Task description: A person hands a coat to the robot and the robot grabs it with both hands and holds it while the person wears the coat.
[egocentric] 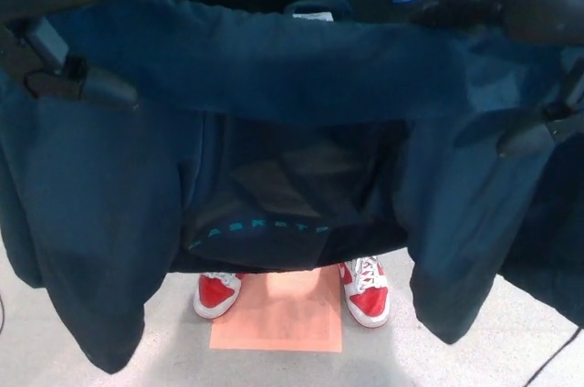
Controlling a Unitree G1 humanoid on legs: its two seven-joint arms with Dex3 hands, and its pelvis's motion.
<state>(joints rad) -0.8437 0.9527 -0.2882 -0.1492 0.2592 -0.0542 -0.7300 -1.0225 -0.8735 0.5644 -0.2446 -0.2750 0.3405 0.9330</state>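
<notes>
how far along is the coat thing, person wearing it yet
Done: nothing yet. The left hand and right hand are open at the dark blue coat, spread open between them. In hand: taking hold of it while the person stands just behind it, red and white shoes on the orange floor marker. Left: no arm shows in a sleeve, so putting it on remains.

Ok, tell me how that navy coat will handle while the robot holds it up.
Probably floppy: the coat sags between the left hand and right hand, its sleeves hanging limp. Likely light, since it looks to be only cloth. It may slip.
</notes>
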